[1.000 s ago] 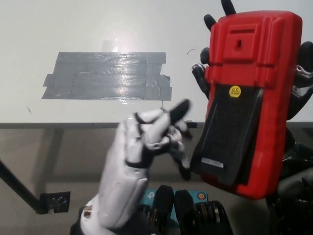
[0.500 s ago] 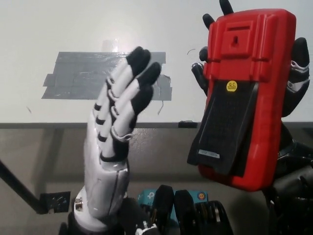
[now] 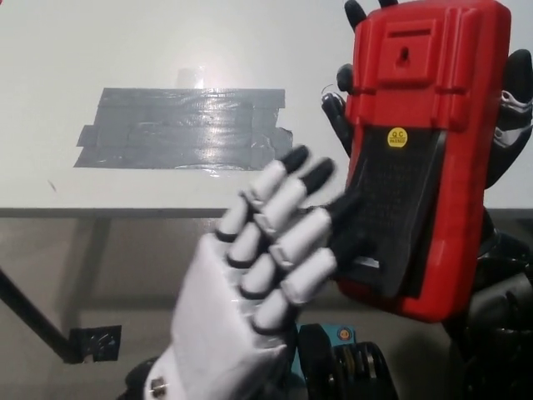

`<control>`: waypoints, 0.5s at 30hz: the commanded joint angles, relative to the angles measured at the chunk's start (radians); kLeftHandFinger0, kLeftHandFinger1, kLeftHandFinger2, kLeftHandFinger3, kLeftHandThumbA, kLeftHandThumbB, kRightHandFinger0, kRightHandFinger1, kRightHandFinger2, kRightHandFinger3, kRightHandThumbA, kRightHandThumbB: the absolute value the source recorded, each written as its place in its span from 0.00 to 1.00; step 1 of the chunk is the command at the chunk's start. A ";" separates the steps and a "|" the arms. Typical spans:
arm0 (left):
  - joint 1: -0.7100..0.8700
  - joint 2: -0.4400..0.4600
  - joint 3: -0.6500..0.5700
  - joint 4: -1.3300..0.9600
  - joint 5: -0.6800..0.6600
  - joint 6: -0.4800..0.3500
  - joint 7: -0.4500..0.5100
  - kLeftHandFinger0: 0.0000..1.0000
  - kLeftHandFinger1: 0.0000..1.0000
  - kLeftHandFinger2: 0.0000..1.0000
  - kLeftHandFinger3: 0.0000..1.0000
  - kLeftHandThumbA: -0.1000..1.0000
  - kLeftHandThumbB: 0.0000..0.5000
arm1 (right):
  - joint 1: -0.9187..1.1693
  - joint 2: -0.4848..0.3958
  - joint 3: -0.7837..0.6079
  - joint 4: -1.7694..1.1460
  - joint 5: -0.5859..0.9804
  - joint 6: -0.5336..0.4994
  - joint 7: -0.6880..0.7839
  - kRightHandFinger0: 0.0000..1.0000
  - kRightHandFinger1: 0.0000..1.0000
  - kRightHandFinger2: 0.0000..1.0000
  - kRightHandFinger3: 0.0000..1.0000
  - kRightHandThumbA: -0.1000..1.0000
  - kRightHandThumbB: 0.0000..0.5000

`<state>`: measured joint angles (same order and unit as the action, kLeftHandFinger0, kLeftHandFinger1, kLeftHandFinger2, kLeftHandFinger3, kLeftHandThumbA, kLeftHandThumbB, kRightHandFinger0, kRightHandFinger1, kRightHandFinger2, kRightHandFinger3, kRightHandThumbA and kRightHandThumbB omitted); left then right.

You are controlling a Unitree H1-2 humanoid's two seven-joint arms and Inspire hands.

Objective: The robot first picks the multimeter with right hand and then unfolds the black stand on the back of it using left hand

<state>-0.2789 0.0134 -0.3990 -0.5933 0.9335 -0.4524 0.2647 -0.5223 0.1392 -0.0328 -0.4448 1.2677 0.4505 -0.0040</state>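
Two robot hands met around one red multimeter (image 3: 433, 125) above the near edge of a white table (image 3: 125, 42). The table lay beyond both hands, with a patch of grey tape (image 3: 179, 129) stuck on it, out past the white left hand's fingertips and to that hand's left. The multimeter was held upright with its back toward the camera, tilted slightly, in the black right hand (image 3: 508, 125), whose fingers curled around both long edges of the case from behind. The white left hand (image 3: 250, 300) rose from the lower middle, just left of the multimeter, fingers extended and spread, gripping nothing. Its dark fingertips (image 3: 341, 208) touched the left edge of the black stand (image 3: 391, 217), which covered the lower half of the multimeter's back. Whether the stand sat flat or slightly lifted could not be told. A small yellow sticker (image 3: 398, 137) sat on the top end of the stand.
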 commanded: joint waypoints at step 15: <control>0.009 0.033 -0.091 0.038 -0.077 -0.018 0.155 0.33 0.00 0.00 1.00 1.00 0.54 | -0.039 0.077 0.002 -0.070 0.130 -0.036 -0.133 0.00 0.39 0.76 0.86 0.00 0.21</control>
<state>-0.2580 0.0276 -0.4694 -0.5499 0.9043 -0.4602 0.3844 -0.5116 0.1960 -0.0340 -0.4622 1.3149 0.4423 -0.0945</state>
